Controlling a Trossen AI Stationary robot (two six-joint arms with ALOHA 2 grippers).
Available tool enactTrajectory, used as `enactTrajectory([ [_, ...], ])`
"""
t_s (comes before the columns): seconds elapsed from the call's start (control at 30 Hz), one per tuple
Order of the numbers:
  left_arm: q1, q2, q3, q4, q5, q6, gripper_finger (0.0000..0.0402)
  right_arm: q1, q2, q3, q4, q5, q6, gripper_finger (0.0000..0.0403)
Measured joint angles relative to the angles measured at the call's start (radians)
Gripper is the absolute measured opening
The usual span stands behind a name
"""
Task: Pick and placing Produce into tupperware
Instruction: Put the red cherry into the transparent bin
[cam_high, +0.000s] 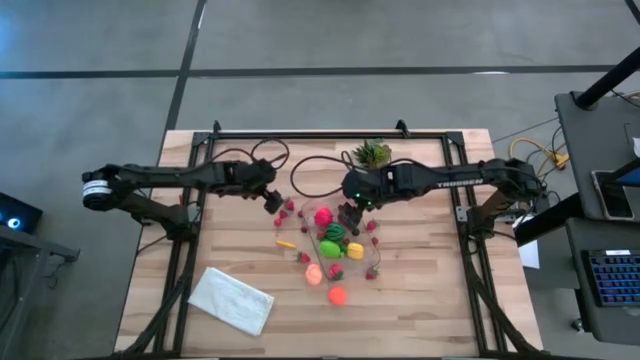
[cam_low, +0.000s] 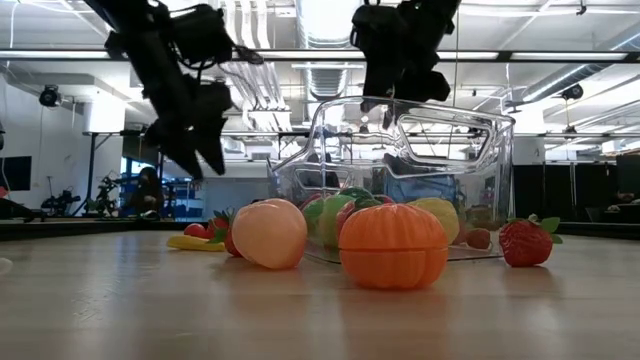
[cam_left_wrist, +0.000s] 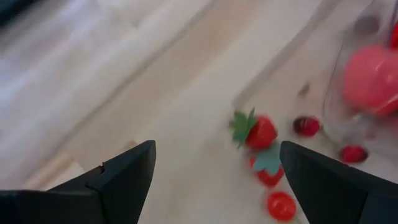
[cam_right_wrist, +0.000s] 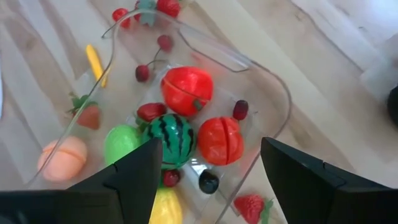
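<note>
left end effector (cam_high: 274, 203) open above loose strawberries, right end effector (cam_high: 350, 215) open over the container

strawberries (cam_left_wrist: 254, 130) lie on the table (cam_high: 420, 300) just ahead of the left fingers (cam_left_wrist: 127, 174), at about 4 o'clock from that end effector in the high view, between it and the clear container (cam_low: 400, 180); left arm is the nearer one. container sits mid-table already holding a striped melon (cam_right_wrist: 171, 138), red pieces, a lime and a yellow fruit; right fingers (cam_right_wrist: 134, 171) spread, holding nothing. an orange fruit (cam_low: 393, 245) and a peach one (cam_low: 268, 232) rest outside at its 6 o'clock. white cloth (cam_high: 232, 298) at 7 o'clock, potted plant (cam_high: 372, 153) at 12. light wood, flat, plenty of room.
</note>
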Motion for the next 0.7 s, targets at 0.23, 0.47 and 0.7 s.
enactTrajectory([
  [0.23,-0.001,0.0,-0.08,0.01,0.138,-0.003,0.0329,-0.003,0.0,0.0,0.001,-0.007,0.062,0.0271],
  [0.47,0.0,0.0,-0.096,0.01,0.139,-0.002,0.0329,-0.002,0.0,0.0,0.003,-0.02,0.098,0.0285],
  [0.7,0.0,0.0,-0.096,0.012,0.142,0.007,0.0329,-0.002,0.0,-0.001,0.005,-0.093,0.102,0.0292],
])
